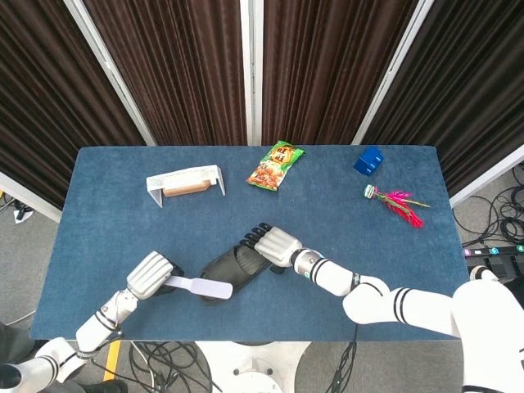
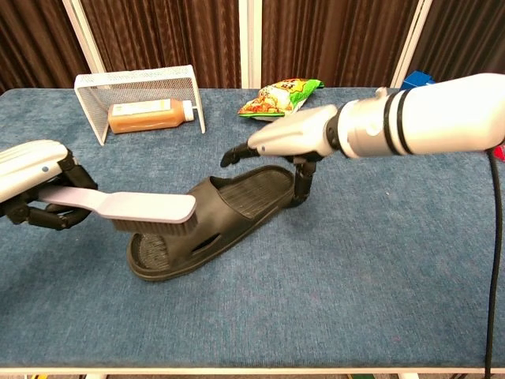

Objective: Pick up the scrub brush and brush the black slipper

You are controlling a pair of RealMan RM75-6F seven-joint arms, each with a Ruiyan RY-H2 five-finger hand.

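The black slipper (image 1: 232,273) (image 2: 207,223) lies aslant near the table's front middle, its strap end toward the front left. My left hand (image 1: 151,277) (image 2: 34,184) grips the handle of the pale scrub brush (image 1: 201,287) (image 2: 146,210). The brush's bristles hover just above the slipper's strap end. My right hand (image 1: 274,245) (image 2: 292,140) reaches over the slipper's heel end with fingers spread. Its thumb points down beside the slipper's rim, and I cannot tell whether it touches. It holds nothing.
A white wire rack (image 1: 187,182) (image 2: 140,79) with an orange bottle stands at the back left. A green snack bag (image 1: 276,166) (image 2: 284,95) lies at the back middle. A blue block (image 1: 368,160) and a pink feathered toy (image 1: 397,203) sit at the back right.
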